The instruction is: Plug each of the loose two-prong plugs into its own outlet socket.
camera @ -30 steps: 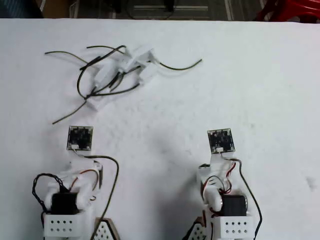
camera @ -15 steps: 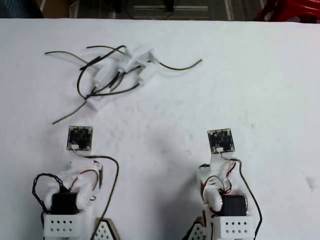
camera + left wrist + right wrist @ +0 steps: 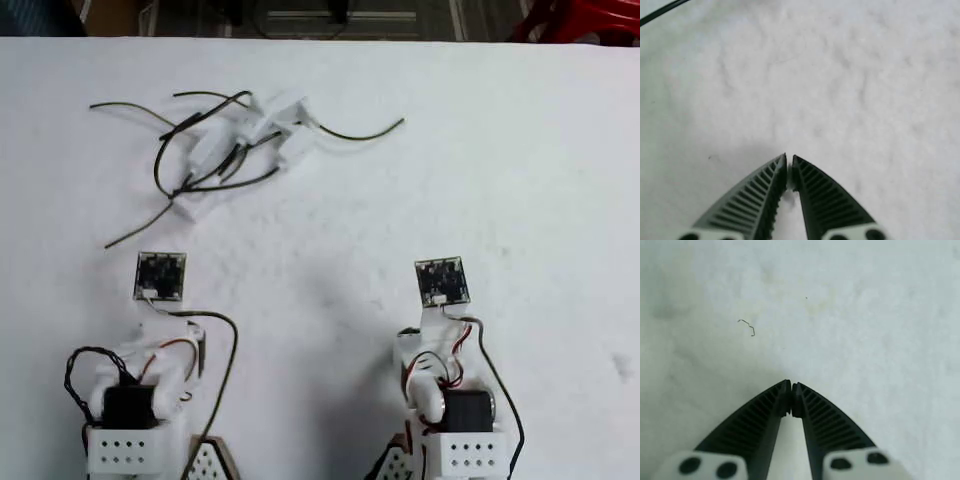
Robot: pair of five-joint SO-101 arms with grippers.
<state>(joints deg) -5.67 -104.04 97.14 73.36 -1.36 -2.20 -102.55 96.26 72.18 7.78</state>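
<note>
A heap of white plugs and outlet blocks [image 3: 245,140] with dark trailing wires [image 3: 170,170] lies tangled at the far left of the white table [image 3: 480,180]. Both arms rest folded at the near edge, well short of the heap. The left arm's wrist [image 3: 161,276] is at the near left and the right arm's wrist [image 3: 441,281] at the near centre-right. My left gripper [image 3: 789,161] is shut with nothing in it, tips just over the bare tabletop. My right gripper [image 3: 790,387] is likewise shut and empty above the table.
One dark wire end [image 3: 662,11] crosses the corner of the left wrist view. A tiny bent wire scrap [image 3: 747,326] lies on the table ahead of the right gripper. A red chair [image 3: 585,20] stands beyond the far edge.
</note>
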